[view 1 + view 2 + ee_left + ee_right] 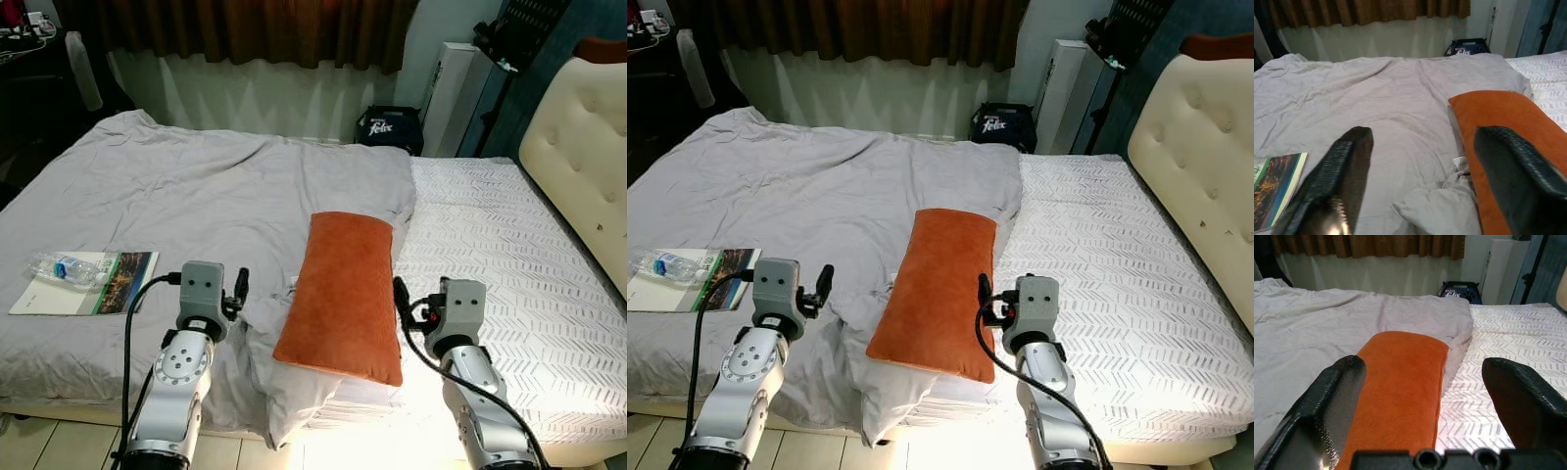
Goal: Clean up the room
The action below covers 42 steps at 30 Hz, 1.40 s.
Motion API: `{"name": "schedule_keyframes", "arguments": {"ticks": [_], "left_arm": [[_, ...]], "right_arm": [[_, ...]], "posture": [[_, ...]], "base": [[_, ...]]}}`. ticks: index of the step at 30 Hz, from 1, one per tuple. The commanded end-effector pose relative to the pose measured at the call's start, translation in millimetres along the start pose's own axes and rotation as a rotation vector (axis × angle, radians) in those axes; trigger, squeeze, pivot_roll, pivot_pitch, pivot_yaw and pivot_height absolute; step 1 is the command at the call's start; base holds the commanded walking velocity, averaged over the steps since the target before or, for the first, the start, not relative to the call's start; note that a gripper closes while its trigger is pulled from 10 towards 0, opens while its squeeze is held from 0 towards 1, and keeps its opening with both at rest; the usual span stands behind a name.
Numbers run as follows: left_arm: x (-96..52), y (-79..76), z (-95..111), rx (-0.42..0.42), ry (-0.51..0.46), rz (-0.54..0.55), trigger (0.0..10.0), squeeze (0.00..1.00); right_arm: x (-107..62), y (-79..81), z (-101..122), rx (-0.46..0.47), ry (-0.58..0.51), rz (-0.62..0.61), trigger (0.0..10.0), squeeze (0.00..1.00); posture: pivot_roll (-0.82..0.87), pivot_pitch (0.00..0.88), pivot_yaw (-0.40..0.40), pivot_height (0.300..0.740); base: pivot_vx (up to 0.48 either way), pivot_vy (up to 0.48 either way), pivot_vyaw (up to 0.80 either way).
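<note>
At the bottom centre of the head views, an orange pillow (345, 294) lies lengthwise across the near edge of the bed (509, 245), resting on a bunched fold of the grey duvet (196, 186) and the white patterned sheet beneath it. I judge the tidying barely begun: the pillow is far from the headboard (578, 147) at the right, the duvet is rumpled and pulled over only the left part of the mattress, and a magazine (93, 284) with a plastic bottle (67, 267) on it sits at the lower left of the bed.

My left gripper (238, 294) hovers just left of the pillow, my right gripper (984, 304) just right of it. Both sets of fingers are spread wide and hold nothing; in the wrist views the pillow shows between and beside them.

What is left, as I see it: the pillow to the head end, the duvet straightened, the bottle and magazine removed. A dark bag (390, 127) stands on the floor beyond the bed, below the curtain (245, 29). Nothing blocks the pillow, though the loose duvet fold under it could drag along.
</note>
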State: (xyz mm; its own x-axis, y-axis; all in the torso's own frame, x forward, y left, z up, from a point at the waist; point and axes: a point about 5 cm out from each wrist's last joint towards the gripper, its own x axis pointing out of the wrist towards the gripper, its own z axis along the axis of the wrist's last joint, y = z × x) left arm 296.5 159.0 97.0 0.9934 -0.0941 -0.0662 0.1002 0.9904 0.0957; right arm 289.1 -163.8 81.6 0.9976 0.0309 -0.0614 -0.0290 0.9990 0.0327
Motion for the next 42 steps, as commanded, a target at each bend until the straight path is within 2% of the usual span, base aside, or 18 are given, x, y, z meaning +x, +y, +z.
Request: {"name": "schedule_keyframes", "arguments": {"ticks": [1,5,6,7,8,9,10,19,26,28,33,36,41,42], "left_arm": [[1.2,-3.3,-0.9,-0.014,0.006,-0.040,10.0,1.00],[0.8,-4.2,-1.6,-0.020,0.010,-0.073,10.0,1.00],[0.9,-4.4,-2.2,-0.025,0.014,-0.074,10.0,1.00],[0.9,-4.7,-2.7,-0.028,0.018,-0.077,10.0,1.00],[0.9,-4.7,-2.7,-0.028,0.018,-0.077,10.0,1.00],[0.9,-5.3,-2.7,-0.033,0.017,-0.085,10.0,0.77],[1.2,-6.9,-2.1,-0.035,0.014,-0.101,10.0,0.00],[0.7,-11.1,-1.8,-0.039,0.008,-0.147,10.0,0.00],[0.2,-18.0,-1.4,-0.026,0.002,-0.187,10.0,0.00],[0.1,-21.4,-2.2,0.016,0.005,-0.191,10.0,0.00],[1.2,-20.4,-3.7,0.053,0.012,-0.177,10.0,0.00],[1.5,-18.3,-5.0,0.002,0.016,-0.162,10.0,0.00],[3.7,-22.1,-9.9,0.003,0.038,-0.170,10.0,0.00],[7.1,-18.7,-11.6,0.015,0.057,-0.128,10.0,0.00]], "right_arm": [[-0.6,-3.0,-0.4,-0.012,-0.002,-0.011,10.0,1.00],[-1.1,-4.9,-1.1,-0.054,0.005,-0.027,10.0,1.00],[-1.1,-4.9,-1.0,-0.056,0.003,-0.027,10.0,0.85],[-1.1,-4.6,-1.0,-0.053,0.001,-0.023,10.0,0.35],[-1.1,-4.6,-1.0,-0.053,0.001,-0.023,10.0,0.35],[-1.2,-4.3,-0.9,-0.048,0.000,-0.020,10.0,0.00],[-1.5,-4.2,-1.3,-0.044,0.000,-0.020,10.0,0.00],[-2.8,-3.4,-1.3,-0.030,-0.001,-0.019,10.0,0.00],[-4.0,-4.4,-3.0,0.005,0.012,-0.022,10.0,0.00],[-4.5,-5.8,-4.3,0.012,0.018,-0.029,10.0,0.00],[-5.2,-2.3,-3.9,-0.022,0.011,-0.015,10.0,0.00],[-5.4,-1.6,-3.8,-0.012,0.008,-0.016,10.0,0.00],[-5.2,-2.6,-9.1,-0.019,0.045,-0.019,10.0,0.00],[-5.3,-2.4,-11.2,-0.019,0.055,-0.019,10.0,0.00]], "posture": [[0.02,0.000,-0.055,0.740],[0.02,0.000,-0.053,0.740],[0.02,0.000,-0.051,0.740],[0.02,0.000,-0.050,0.740],[0.02,0.000,-0.050,0.740],[0.02,0.000,-0.049,0.740],[0.02,0.000,-0.050,0.740],[0.02,0.000,-0.046,0.740],[0.02,0.000,-0.046,0.740],[0.01,0.000,-0.045,0.740],[0.01,0.000,-0.045,0.740],[0.01,0.000,-0.044,0.740],[0.01,0.000,-0.044,0.740],[0.01,0.000,-0.043,0.740]], "base": [[0.274,0.000,0.00],[0.421,0.000,0.00],[0.446,0.000,0.00],[0.446,0.000,0.00],[0.446,0.000,0.00],[0.446,0.000,0.00],[0.446,0.000,0.00],[0.446,0.000,0.00],[0.446,0.000,-0.74],[0.232,0.000,-0.75],[0.000,0.000,-0.44],[0.110,-0.206,0.00],[0.328,-0.347,0.00],[0.322,0.000,0.00]]}}
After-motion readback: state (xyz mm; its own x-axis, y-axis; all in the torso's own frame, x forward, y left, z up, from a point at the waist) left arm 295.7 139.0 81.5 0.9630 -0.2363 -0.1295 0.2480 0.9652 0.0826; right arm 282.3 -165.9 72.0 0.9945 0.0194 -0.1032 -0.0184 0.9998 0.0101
